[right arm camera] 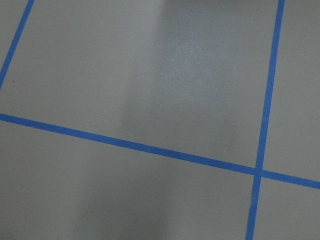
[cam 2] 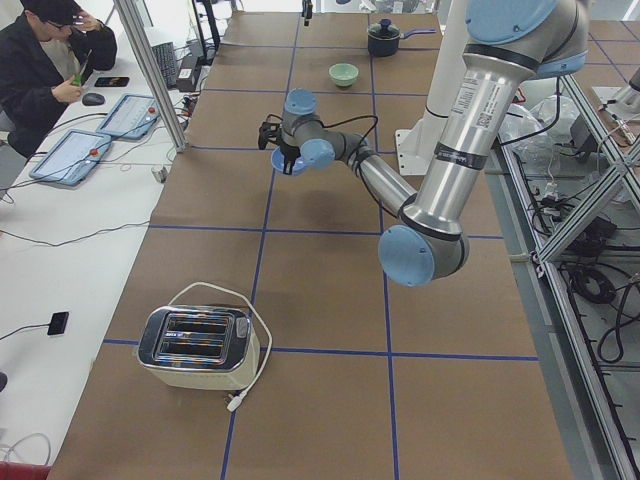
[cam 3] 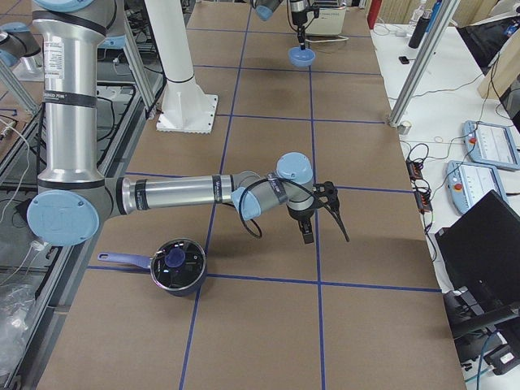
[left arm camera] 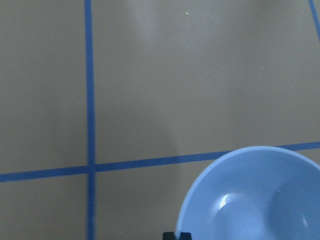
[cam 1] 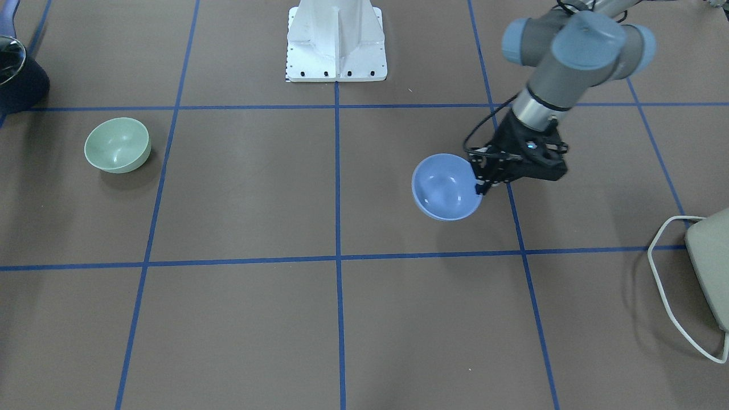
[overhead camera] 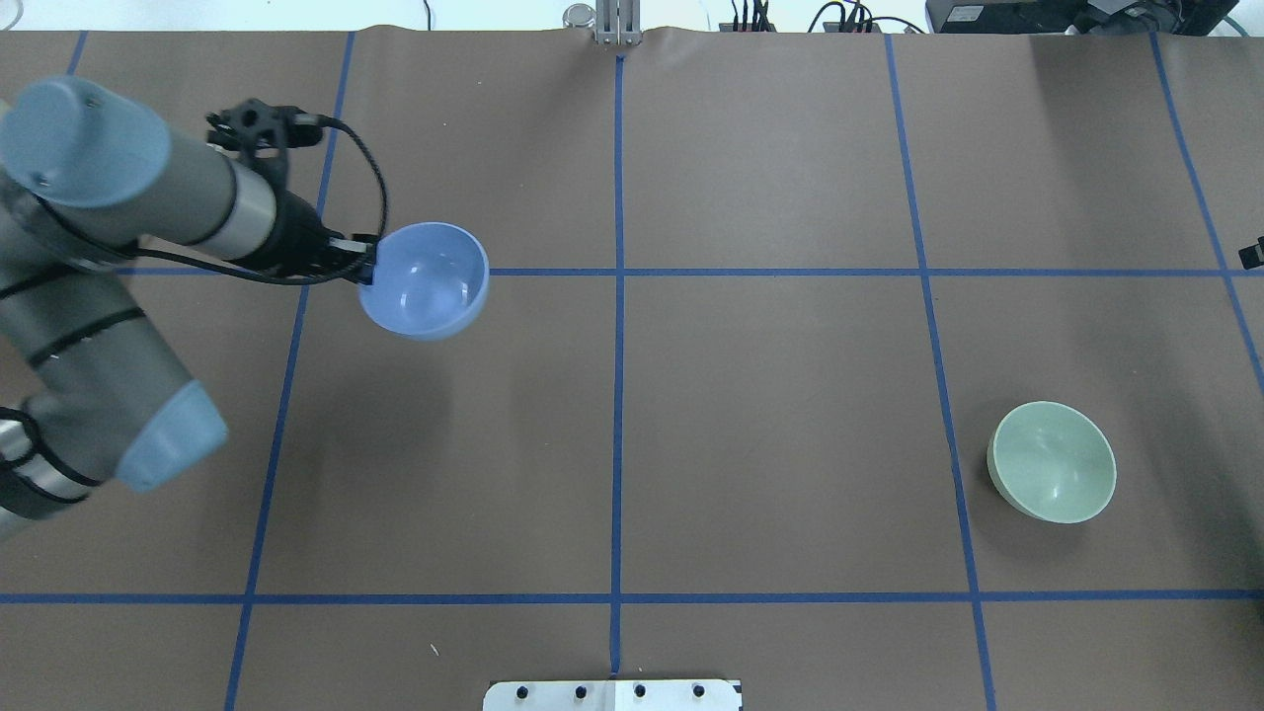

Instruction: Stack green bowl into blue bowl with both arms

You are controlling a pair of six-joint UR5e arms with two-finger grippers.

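The glossy, round blue bowl (overhead camera: 430,281) hangs clear of the brown paper table (overhead camera: 770,395), its rim pinched by the left gripper (overhead camera: 367,271) on an outstretched grey arm. The smooth green bowl (overhead camera: 1053,461) sits upright, well apart, on the robot's right. The right gripper (cam 3: 307,231) points downward; I cannot tell whether it is spread.

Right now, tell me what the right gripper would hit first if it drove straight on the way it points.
Most likely the table. The right gripper points down, and its wrist view shows only brown surface crossed by blue tape lines; how far off is unclear.
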